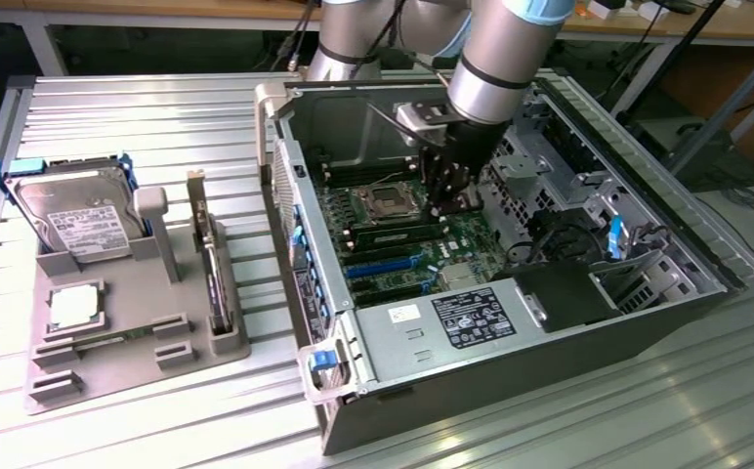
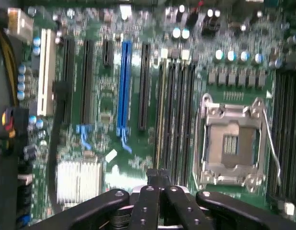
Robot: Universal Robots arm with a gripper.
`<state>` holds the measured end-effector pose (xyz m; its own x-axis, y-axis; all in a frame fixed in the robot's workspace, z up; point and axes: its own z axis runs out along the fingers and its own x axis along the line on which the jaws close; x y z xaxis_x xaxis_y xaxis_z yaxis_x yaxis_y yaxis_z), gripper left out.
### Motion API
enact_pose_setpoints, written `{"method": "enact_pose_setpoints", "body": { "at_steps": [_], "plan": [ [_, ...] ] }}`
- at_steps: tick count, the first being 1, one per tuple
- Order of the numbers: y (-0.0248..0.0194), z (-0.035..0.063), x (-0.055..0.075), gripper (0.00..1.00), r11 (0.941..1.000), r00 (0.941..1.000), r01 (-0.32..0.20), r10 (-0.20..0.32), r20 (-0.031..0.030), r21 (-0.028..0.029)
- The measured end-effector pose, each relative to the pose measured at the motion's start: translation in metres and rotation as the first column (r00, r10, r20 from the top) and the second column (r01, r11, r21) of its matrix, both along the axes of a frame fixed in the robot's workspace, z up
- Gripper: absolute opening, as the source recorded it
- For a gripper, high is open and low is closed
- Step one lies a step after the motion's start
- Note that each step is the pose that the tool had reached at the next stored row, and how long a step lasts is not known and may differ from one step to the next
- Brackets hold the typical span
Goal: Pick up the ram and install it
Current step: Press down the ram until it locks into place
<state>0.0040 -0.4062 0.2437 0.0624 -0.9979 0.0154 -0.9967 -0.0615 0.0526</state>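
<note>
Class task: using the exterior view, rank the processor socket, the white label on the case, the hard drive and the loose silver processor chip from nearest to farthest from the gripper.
Measured from the gripper inside the open case:
1. Processor socket, on the motherboard right beside it.
2. White label, on the case wall toward the camera.
3. Hard drive and silver processor chip, both on the grey holder at the exterior view's left; too close to call.

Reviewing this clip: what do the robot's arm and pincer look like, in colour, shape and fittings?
The arm is a thick silver-grey cylinder with light blue joint caps and a black band near the wrist. A grey bracket sits at the wrist. The pincer is black; in the wrist view its black linkage bars carry round pivot screws.
</note>
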Motion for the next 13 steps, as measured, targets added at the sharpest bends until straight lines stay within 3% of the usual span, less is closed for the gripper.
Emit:
{"method": "enact_pose_setpoints", "body": {
  "at_steps": [9,13],
  "plan": [
    [0.0001,0.0003,-0.08,0.1,1.0,1.0,-0.001,0.001,0.0002,-0.0017],
    [-0.0001,-0.0111,-0.08,0.1,1.0,1.0,-0.001,0.001,-0.0003,-0.003]
  ]
}}
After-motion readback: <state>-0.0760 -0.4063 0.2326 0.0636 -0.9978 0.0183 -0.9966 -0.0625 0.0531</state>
